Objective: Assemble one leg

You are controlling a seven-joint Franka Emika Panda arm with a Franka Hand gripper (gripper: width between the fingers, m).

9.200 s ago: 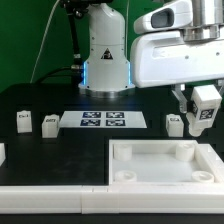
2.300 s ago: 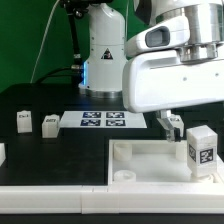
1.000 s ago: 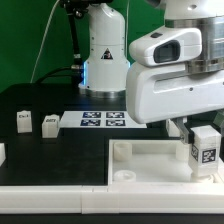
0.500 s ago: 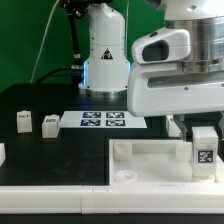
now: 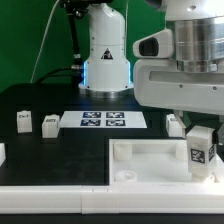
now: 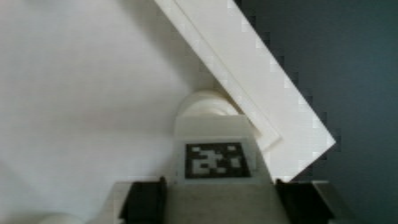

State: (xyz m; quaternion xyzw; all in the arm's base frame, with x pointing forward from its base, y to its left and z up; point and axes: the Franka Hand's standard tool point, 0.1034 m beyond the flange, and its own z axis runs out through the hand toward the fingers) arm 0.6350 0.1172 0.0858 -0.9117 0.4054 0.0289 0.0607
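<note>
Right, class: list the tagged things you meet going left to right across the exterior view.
Small white boxy tagged leg → second small white leg → flat white marker board → third small white leg → white leg held in the gripper.

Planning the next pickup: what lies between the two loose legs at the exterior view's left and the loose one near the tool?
Only the marker board, shown in the exterior view.

The flat white marker board (image 5: 103,120) is lying behind the large white square tray-like piece (image 5: 150,166). One small white boxy block (image 5: 23,120) and a second block (image 5: 49,124) are sitting on the exterior view's left of the board, and a third block (image 5: 176,124) on its right. The white boxy leg (image 5: 200,150) is standing at the tray-like piece's end on that view's right.
</note>
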